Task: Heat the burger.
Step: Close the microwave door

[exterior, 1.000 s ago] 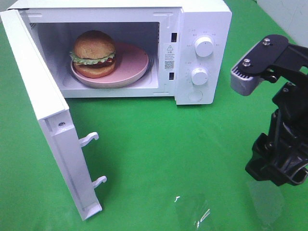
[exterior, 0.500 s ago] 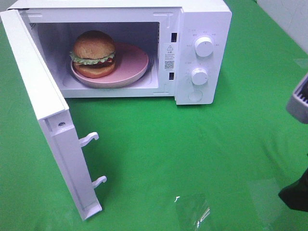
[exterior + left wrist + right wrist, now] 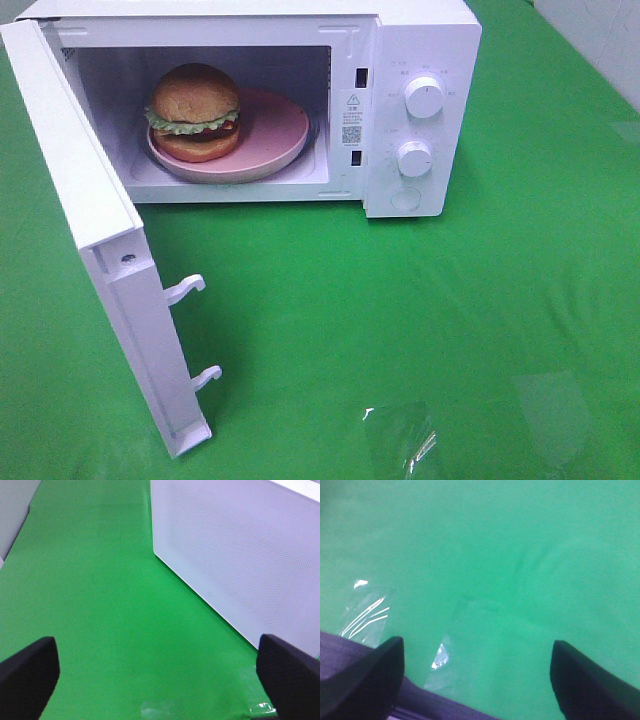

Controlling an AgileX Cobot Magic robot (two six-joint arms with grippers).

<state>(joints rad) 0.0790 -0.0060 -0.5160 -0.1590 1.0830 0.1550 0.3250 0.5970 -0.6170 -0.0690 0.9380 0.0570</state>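
Gone from the high view, the right hand gapes wide over the green bench, well apart from the burger on its pink plate inside the open microwave; the left hand, equally wide, faces the door.

Door stands wide; path to the burger lies open.
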